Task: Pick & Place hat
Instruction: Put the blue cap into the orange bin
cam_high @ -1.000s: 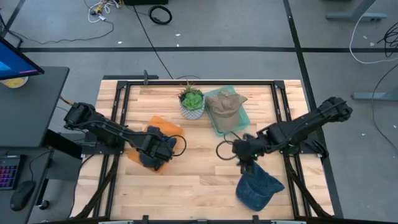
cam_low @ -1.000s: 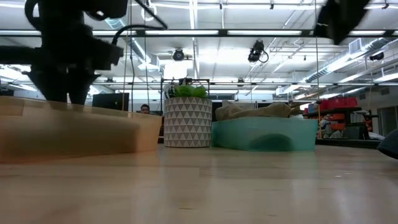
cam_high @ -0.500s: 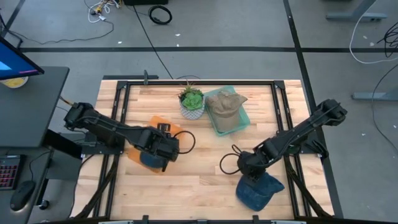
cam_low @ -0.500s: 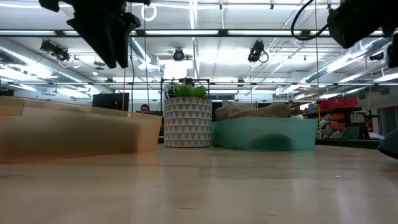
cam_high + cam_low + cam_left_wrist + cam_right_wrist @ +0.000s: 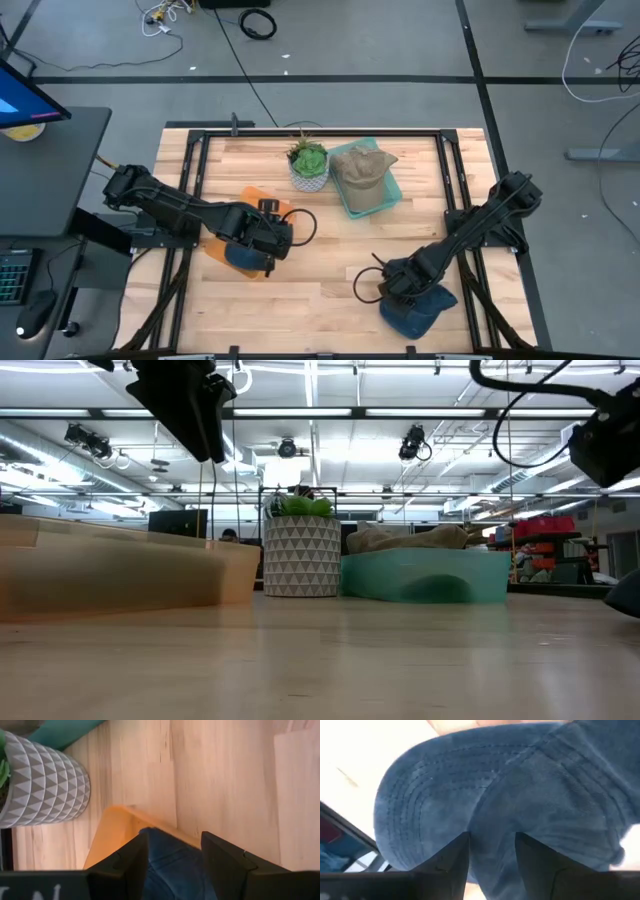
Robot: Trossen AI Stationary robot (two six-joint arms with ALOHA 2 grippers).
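Observation:
One blue denim hat (image 5: 420, 310) lies on the wood near the table's near right corner; its brim and crown fill the right wrist view (image 5: 495, 795). My right gripper (image 5: 398, 287) hangs open just over it, fingers either side of a crown seam (image 5: 491, 837). A second blue hat (image 5: 236, 258) lies in the orange tray (image 5: 250, 197). My left gripper (image 5: 268, 243) is open above that hat (image 5: 172, 865), raised clear of the tray in the low view (image 5: 190, 405). A tan hat (image 5: 362, 168) sits in the teal tray (image 5: 390, 192). My right gripper comes at the blue hat's crown (image 5: 492, 815) from above, fingers open and pointing down. I cannot tell whether the fingertips touch the cloth. The hat lies flat on the table.
A potted plant in a triangle-patterned pot (image 5: 308, 165) stands at the far middle, between the orange and teal trays (image 5: 300, 555). Bare wood lies between the two arms in the table's middle and near side. A black metal frame (image 5: 195, 140) rims the table.
My right gripper has swung from the table's middle toward the near edge and come down over the blue hat on the wood. My left gripper has risen from the orange tray and shifted slightly right, leaving the other blue hat lying in the tray.

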